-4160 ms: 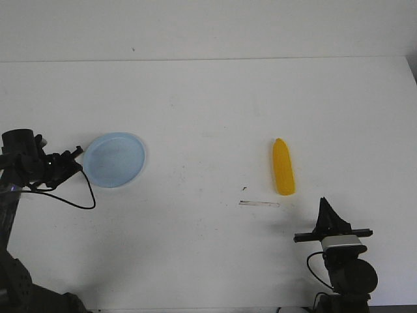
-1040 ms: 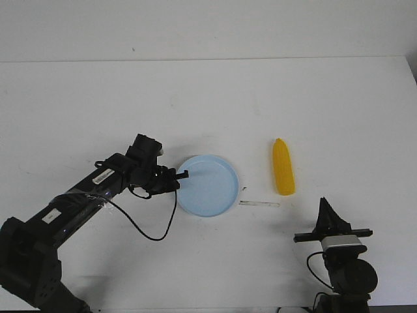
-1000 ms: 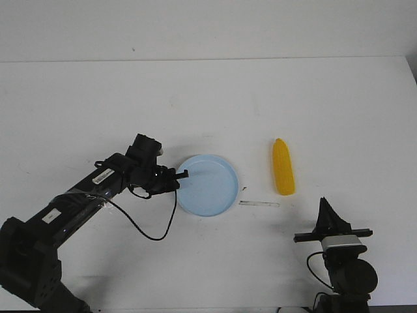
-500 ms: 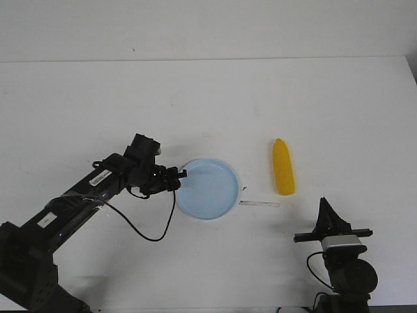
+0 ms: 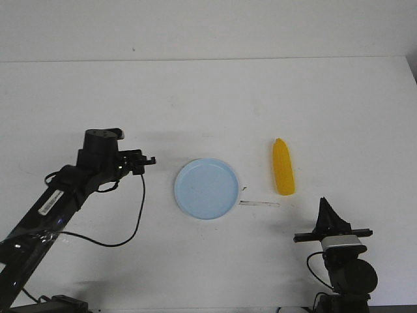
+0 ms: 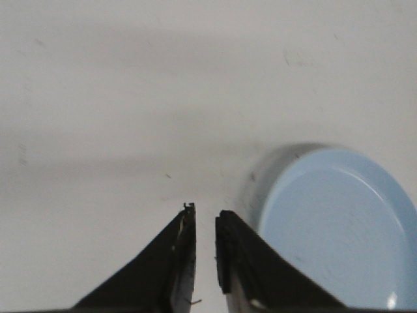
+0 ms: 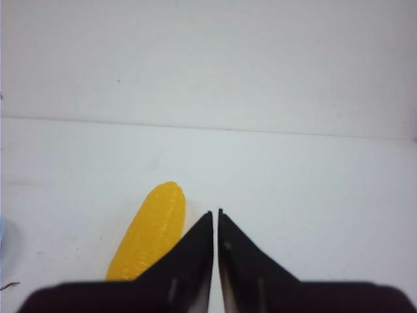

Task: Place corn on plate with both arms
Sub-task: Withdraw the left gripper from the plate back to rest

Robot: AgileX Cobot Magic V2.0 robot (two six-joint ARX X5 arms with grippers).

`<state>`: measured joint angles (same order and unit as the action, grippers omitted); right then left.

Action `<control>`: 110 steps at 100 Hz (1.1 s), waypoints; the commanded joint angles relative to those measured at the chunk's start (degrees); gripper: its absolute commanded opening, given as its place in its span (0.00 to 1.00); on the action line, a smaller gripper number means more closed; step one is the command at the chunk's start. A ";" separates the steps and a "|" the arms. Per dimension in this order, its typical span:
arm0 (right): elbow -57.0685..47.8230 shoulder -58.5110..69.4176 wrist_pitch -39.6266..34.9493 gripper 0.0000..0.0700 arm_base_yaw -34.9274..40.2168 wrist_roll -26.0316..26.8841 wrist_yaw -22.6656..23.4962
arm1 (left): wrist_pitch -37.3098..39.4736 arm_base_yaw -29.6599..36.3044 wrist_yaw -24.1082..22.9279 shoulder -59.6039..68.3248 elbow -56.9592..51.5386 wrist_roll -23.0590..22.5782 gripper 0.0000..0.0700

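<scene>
The pale blue plate (image 5: pixel 206 188) lies flat near the middle of the table. It also shows in the left wrist view (image 6: pixel 339 228), just beside my fingers. My left gripper (image 5: pixel 149 160) is a short way to the plate's left, apart from it. In the left wrist view the left gripper (image 6: pixel 205 214) is empty, its jaws a narrow gap apart. The yellow corn (image 5: pixel 283 167) lies to the right of the plate, lengthwise away from me. My right gripper (image 5: pixel 324 210) is shut and empty, near the front edge, just short of the corn (image 7: pixel 150 231) and slightly to its right.
A thin pale strip (image 5: pixel 259 204) lies on the white table between the plate and the corn, toward the front. The table's far edge (image 5: pixel 208 60) meets a white wall.
My left gripper has let go of the plate's rim and pulled back to the left. The plate has moved from the left to near the middle. The right arm and the corn have not moved.
</scene>
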<state>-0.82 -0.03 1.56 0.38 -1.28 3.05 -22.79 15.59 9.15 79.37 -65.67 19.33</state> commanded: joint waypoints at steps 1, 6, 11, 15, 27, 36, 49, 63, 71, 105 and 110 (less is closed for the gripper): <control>0.11 0.09 0.59 0.02 0.09 -0.22 0.00 | 4.09 -1.09 -1.55 -2.34 2.97 -3.37 0.04; 0.09 0.09 0.59 0.02 0.09 -0.24 0.00 | 7.54 -2.14 -1.97 -4.92 5.88 -5.51 0.04; 0.09 0.09 0.59 0.02 0.09 -0.24 -0.02 | 11.93 -3.58 -2.01 -8.33 9.60 -9.57 0.04; 0.11 0.09 0.59 0.02 0.09 -0.22 -0.02 | 14.95 -4.66 -2.10 -10.95 12.33 -12.31 0.04; 0.09 0.09 0.59 0.02 0.09 -0.24 -0.02 | 22.80 -7.80 -2.10 -18.75 19.74 -16.94 0.04; 0.09 0.09 0.59 0.02 0.09 -0.22 0.00 | 26.91 -10.49 -2.12 -25.31 24.90 -17.49 0.04; 0.11 0.09 0.59 0.02 0.09 -0.24 0.00 | 28.48 -14.43 -2.12 -34.12 29.86 -17.64 0.05; 0.09 0.09 0.59 0.02 0.09 -0.24 0.00 | 28.46 -18.88 -2.12 -43.65 33.90 -17.64 0.04; 0.09 0.09 0.59 0.02 0.09 -0.24 -0.02 | 28.55 -19.89 -2.12 -48.28 36.39 -17.64 0.04; 0.11 0.09 0.59 0.02 0.09 -0.24 -0.02 | 27.95 -20.00 -3.93 -63.25 45.35 -16.63 0.00; 0.09 0.09 0.59 0.02 0.09 -0.24 -0.02 | 26.32 -19.78 -4.42 -64.46 45.53 -16.06 0.00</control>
<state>-0.80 -0.01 1.56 0.38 -1.28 3.05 3.73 -4.32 5.43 15.79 -19.70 2.52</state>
